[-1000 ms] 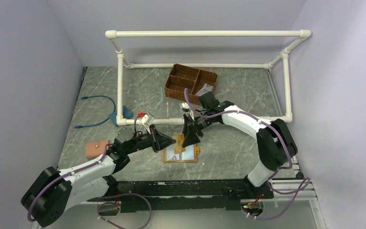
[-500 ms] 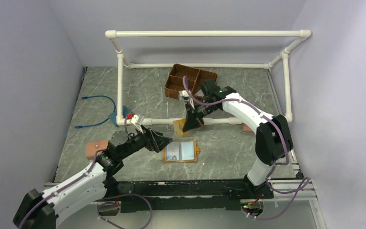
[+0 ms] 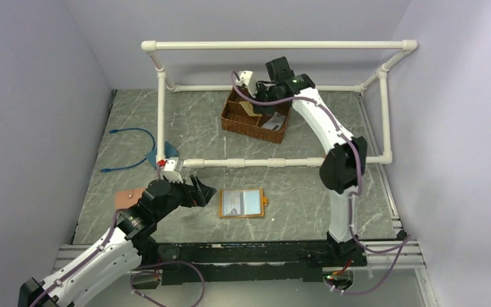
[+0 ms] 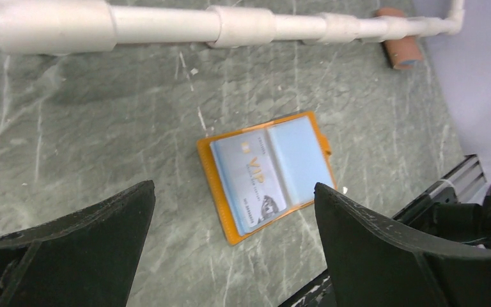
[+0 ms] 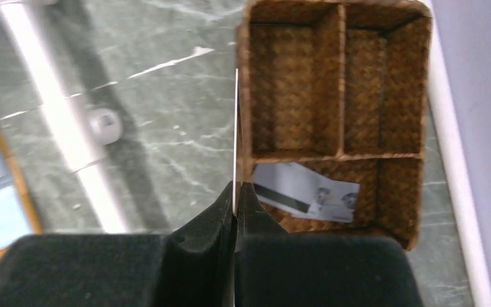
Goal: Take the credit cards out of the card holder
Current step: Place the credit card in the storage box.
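I look into a lab test cell, plain lilac walls on three sides, grey marbled worktop, white pipe frame above it, black base rail carrying both robot arms, purple cables along them.

The left arm extends from its base at the near left toward the table centre, with the forearm low and angled right. The left gripper points right, and its fingers are spread fully apart. The right arm rises upright from its base at the near right, and its forearm reaches to the far side and leftward. The right gripper points downward with its fingers pressed together, pinching a card held edge-on.
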Controlling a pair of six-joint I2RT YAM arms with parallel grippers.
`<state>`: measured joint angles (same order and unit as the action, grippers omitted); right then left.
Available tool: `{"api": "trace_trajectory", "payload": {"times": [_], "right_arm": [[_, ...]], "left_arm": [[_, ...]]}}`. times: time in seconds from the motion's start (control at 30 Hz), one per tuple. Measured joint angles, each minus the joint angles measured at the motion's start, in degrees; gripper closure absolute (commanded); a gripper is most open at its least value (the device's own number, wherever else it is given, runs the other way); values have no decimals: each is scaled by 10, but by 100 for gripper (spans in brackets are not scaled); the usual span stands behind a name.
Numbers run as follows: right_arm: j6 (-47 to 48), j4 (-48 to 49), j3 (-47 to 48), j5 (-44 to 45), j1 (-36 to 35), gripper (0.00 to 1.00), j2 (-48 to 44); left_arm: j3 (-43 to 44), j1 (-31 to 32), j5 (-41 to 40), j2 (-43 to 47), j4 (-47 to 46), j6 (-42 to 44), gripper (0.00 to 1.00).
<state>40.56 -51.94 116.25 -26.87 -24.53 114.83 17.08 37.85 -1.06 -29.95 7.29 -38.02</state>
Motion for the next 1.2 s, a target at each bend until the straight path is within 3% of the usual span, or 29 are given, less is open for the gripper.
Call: {"api": "trace_trajectory", "payload": {"times": [0.1,0.23,0.9,1.0,1.2], "right_arm": [[5,-16,77,38,0,99,67],[14,-30,96,68,-3,97,113],[19,-12,129,105,-20,92,166],[19,-6,133,110,-20,100,172],[16,-1,143,116,-20,100,182]], "left_arm": [[0,0,-3,-12,10,5,1],[0,0,-3,-29,12,10,1],[0,0,-3,-25,7,14,1],[0,0,-3,-25,7,14,0],[0,0,-3,-26,7,14,1]]}}
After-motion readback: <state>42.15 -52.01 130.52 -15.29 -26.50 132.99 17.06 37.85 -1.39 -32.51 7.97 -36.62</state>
